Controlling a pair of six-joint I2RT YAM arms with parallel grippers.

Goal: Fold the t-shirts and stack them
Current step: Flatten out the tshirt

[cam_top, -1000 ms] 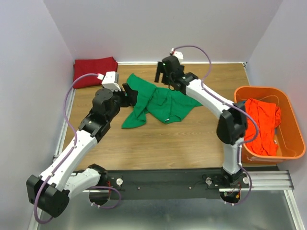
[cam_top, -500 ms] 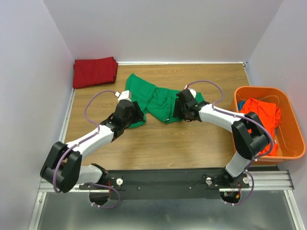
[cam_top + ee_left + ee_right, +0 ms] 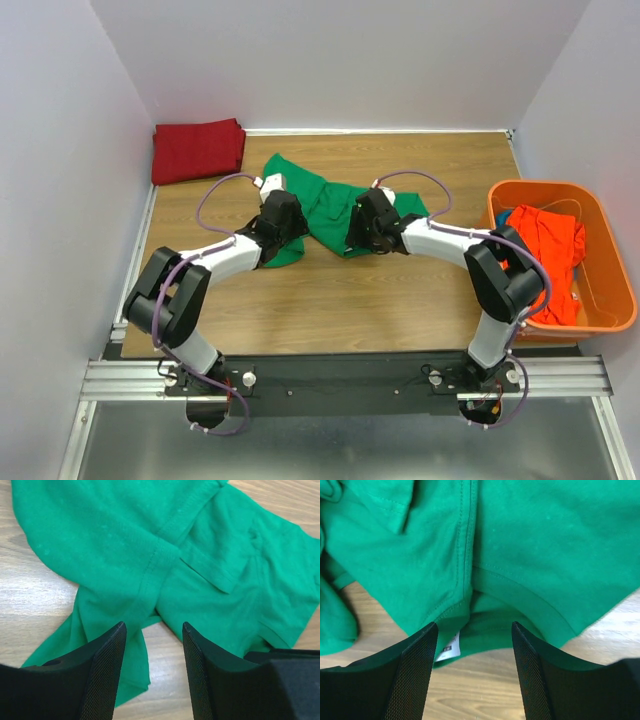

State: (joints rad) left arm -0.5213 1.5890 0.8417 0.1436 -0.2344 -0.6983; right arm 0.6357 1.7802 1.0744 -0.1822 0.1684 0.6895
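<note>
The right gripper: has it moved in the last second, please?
Yes: the right gripper came nearer, away from the back wall, down to the green t-shirt.

Crumpled green t-shirt (image 3: pixel 325 200) on table (image 3: pixel 330 290), left gripper (image 3: pixel 290 226), right gripper (image 3: pixel 366 226) over it

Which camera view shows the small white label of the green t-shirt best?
The right wrist view: the white label peeks out under an edge of the green t-shirt, just in front of the right gripper. The top view is too coarse to show it; the left wrist view shows only green cloth.
</note>
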